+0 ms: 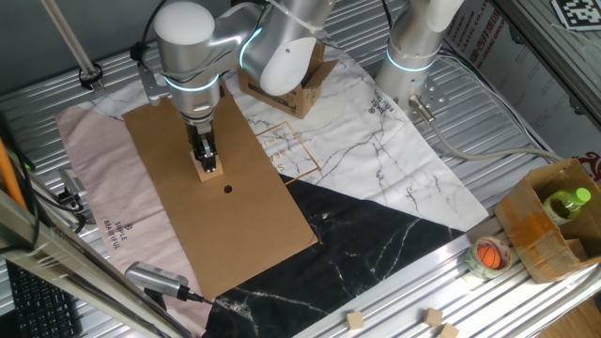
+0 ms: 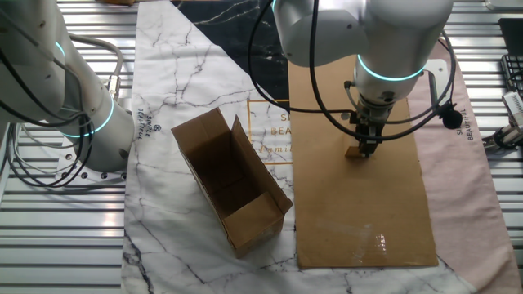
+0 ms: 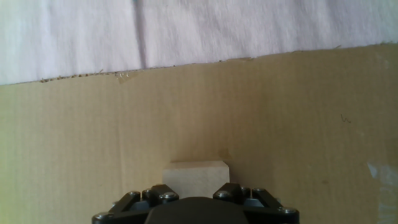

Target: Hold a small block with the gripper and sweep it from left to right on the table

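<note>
The small block [image 1: 210, 170] is a light tan wooden cube resting on the flat brown cardboard sheet [image 1: 254, 225]. My black gripper [image 1: 205, 155] points straight down and is shut on the block. In the other fixed view the block [image 2: 354, 152] shows under the gripper [image 2: 367, 145] near the middle of the sheet. In the hand view the block [image 3: 196, 177] sits between the black fingers [image 3: 134, 200] at the bottom edge, with the sheet's edge and pink cloth [image 3: 249, 31] beyond it.
An open brown cardboard box [image 2: 233, 188] lies on the marble cloth. A second white arm column [image 1: 413, 47] stands at the back. A box holding a green bottle [image 1: 554, 211], a tape roll [image 1: 488, 256] and tiny cubes [image 1: 432, 317] sit on the metal at right. A small dark spot [image 1: 228, 190] marks the sheet.
</note>
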